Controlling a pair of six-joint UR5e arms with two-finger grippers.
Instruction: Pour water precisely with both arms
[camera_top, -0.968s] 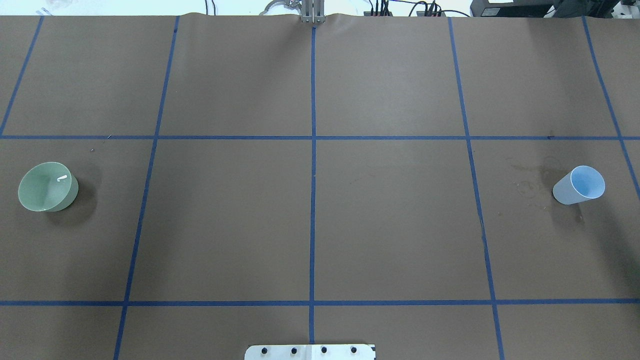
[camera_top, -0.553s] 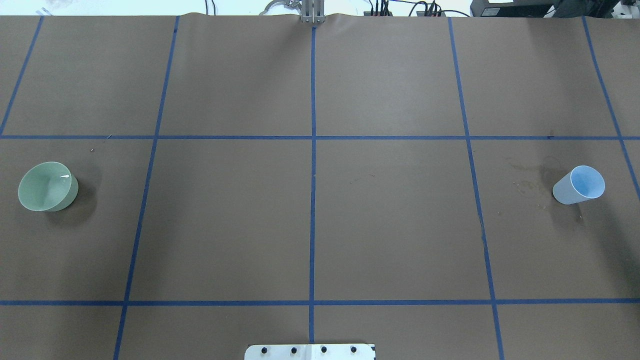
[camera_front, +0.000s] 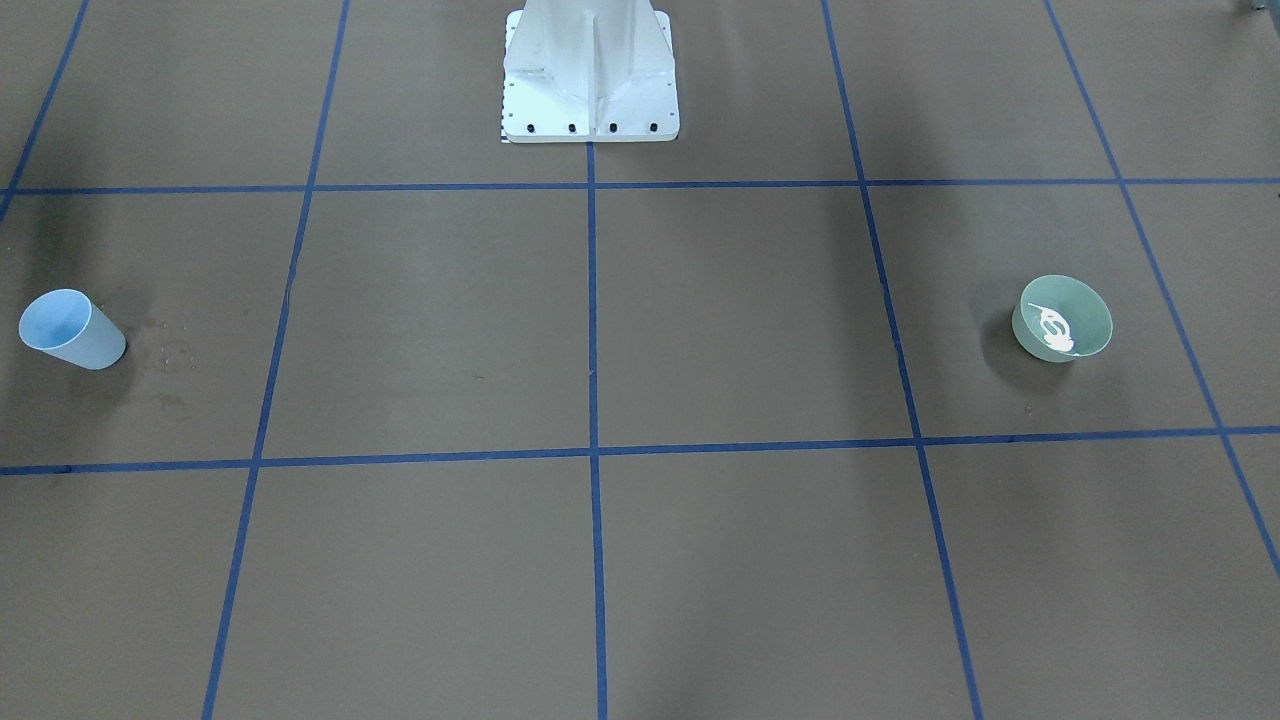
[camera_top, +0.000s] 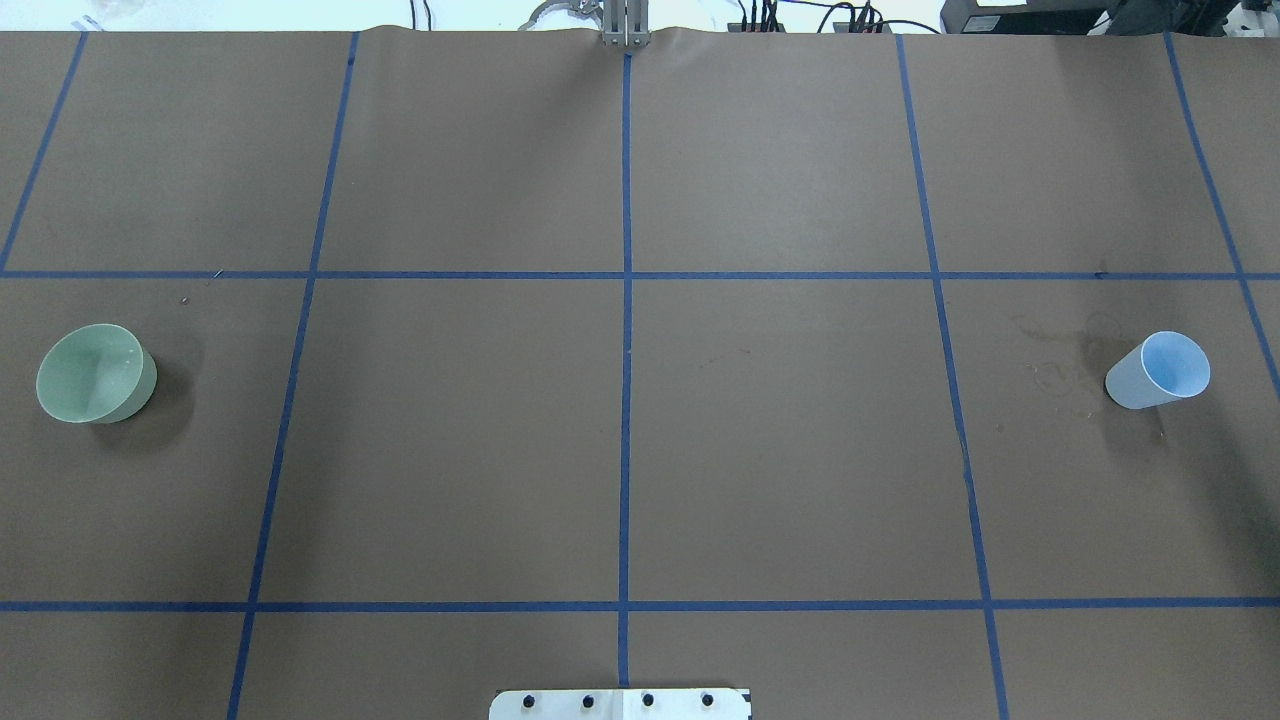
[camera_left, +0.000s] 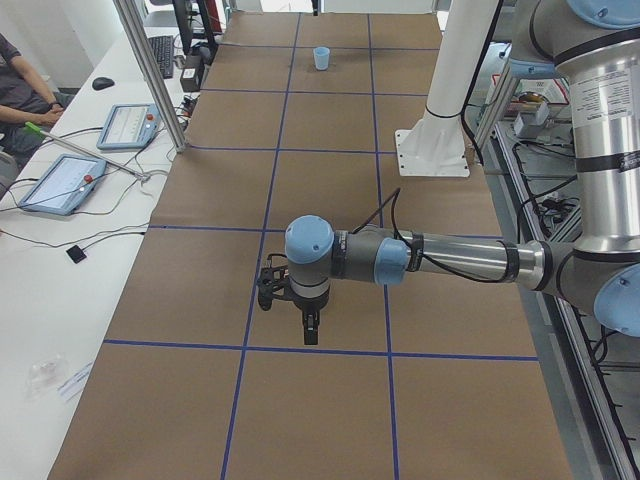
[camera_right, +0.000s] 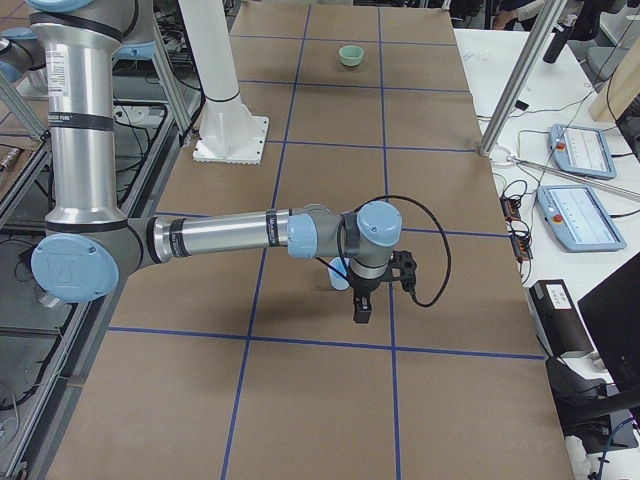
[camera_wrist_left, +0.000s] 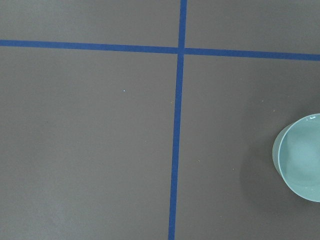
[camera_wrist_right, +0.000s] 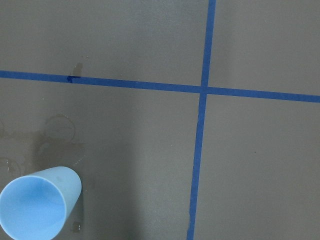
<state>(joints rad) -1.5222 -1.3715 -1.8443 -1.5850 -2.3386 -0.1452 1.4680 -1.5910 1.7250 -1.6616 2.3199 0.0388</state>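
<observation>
A green bowl (camera_top: 95, 373) stands at the table's left side and holds the water (camera_front: 1055, 333), which shows as white glints in the front-facing view. The bowl also shows at the right edge of the left wrist view (camera_wrist_left: 302, 157). A light blue cup (camera_top: 1160, 370) stands at the table's right side and looks empty in the right wrist view (camera_wrist_right: 35, 207). My left gripper (camera_left: 308, 332) hangs above the bowl's area. My right gripper (camera_right: 360, 310) hangs off to the side of the cup. Both show only in the side views, so I cannot tell whether they are open or shut.
Brown paper with a blue tape grid (camera_top: 625, 275) covers the table. Faint dried water rings (camera_top: 1055, 375) lie left of the blue cup. The white pedestal base (camera_front: 590, 70) stands at the robot's edge. Tablets and cables (camera_left: 60, 180) lie beside the table.
The white glint on the water in the green bowl has shrunk and faded in the overhead view. The bowl and the cup have not moved.
</observation>
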